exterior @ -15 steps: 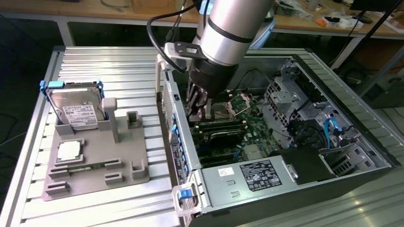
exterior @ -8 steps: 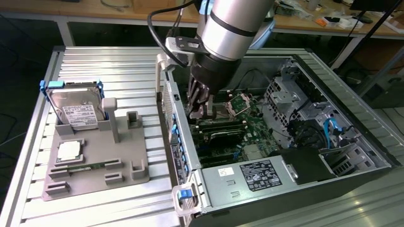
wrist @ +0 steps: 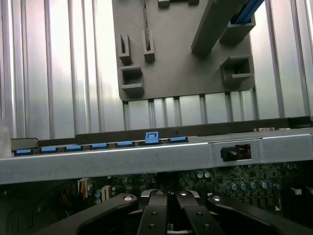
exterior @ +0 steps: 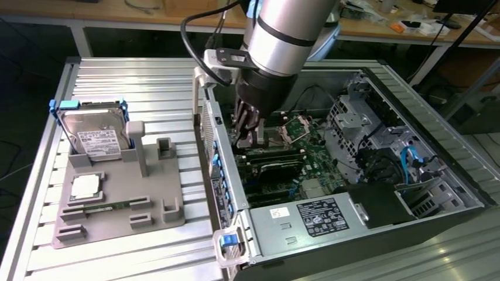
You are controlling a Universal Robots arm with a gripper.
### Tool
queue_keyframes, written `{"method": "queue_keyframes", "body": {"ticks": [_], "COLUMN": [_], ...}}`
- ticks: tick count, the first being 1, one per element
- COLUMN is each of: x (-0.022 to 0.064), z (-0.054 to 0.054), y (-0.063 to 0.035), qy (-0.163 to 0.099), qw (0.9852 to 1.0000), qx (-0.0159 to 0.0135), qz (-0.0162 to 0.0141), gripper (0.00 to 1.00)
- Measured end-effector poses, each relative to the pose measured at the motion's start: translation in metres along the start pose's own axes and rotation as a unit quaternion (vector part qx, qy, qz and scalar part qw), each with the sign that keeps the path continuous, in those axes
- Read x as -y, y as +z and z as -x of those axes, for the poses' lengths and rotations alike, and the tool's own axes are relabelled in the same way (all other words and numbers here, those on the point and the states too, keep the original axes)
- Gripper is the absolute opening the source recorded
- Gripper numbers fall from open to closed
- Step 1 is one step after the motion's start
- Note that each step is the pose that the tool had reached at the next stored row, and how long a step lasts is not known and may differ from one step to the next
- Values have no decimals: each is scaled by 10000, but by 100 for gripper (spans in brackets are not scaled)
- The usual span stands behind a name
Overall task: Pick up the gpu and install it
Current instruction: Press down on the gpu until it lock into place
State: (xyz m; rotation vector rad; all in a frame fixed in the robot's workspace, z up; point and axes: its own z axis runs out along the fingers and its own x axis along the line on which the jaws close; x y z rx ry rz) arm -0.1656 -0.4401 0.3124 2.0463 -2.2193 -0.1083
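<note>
My gripper (exterior: 252, 139) reaches down into the open computer case (exterior: 222, 175), close to its wall on the exterior view's left, with the fingers (wrist: 157, 205) pressed together and shut. Just below the fingertips a narrow dark strip, the gpu (exterior: 273, 154) seen edge-on, lies across the green motherboard (exterior: 317, 161). I cannot tell whether the fingers grip the card or only rest on its end. In the wrist view the shut gripper (wrist: 168, 196) hangs over the motherboard (wrist: 234, 183) just inside the case's metal wall (wrist: 146, 157).
On the exterior view's left a grey holder tray (exterior: 117, 222) carries a silver hard drive (exterior: 98, 140), a square chip (exterior: 84, 186) and a small green memory stick (exterior: 102, 206). The power supply (exterior: 317, 213) and drive cages (exterior: 359, 117) crowd the case. Blue latches (wrist: 151, 138) line the case wall.
</note>
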Motion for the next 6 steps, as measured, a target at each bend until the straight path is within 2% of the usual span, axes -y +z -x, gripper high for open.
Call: {"method": "queue_keyframes", "body": {"ticks": [6], "x": [0], "z": [0], "y": [-1], "qy": [0], "qw": [10000], "qx": [0], "qz": [0], "gripper": [11]}}
